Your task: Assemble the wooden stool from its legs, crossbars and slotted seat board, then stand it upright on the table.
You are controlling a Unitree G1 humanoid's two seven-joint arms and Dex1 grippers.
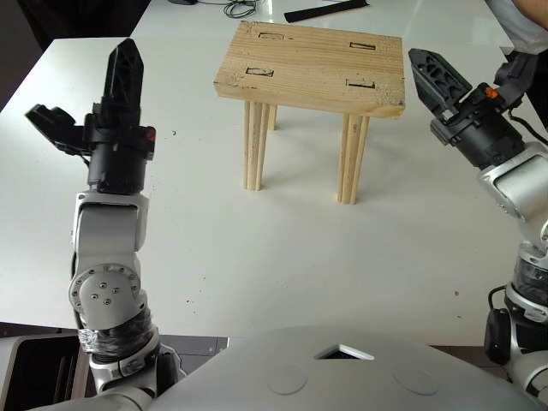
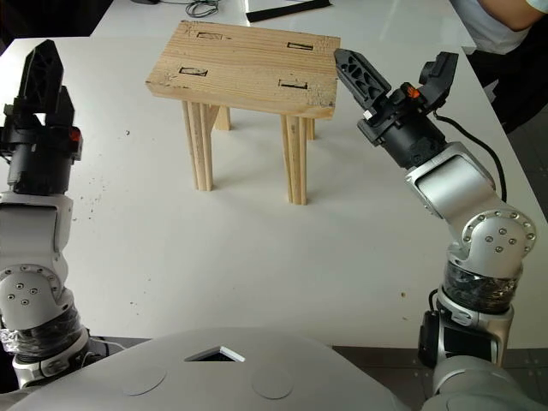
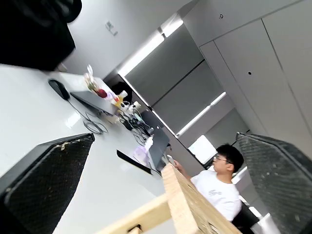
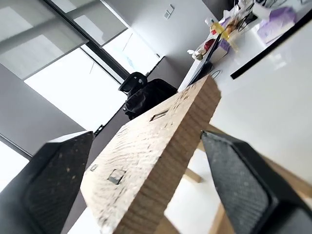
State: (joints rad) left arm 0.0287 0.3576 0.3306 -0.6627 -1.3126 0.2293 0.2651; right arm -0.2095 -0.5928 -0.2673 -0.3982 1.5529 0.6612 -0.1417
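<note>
Left claw (image 1: pixel 81 79) spread wide, right claw (image 2: pixel 394 56) spread wide, stool (image 1: pixel 312 64) upright on table (image 1: pixel 257 248) between.

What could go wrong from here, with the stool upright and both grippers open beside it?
1. The open right gripper sits close to the seat board's edge; a sideways swing might tip the stool.
2. The legs look thin, so a knock could perhaps loosen them from the slots.

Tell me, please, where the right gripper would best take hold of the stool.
Probably the right end of the seat board, approached from the robot's right: it overhangs the legs, lies flat, and the open right gripper stands level beside it.
</note>
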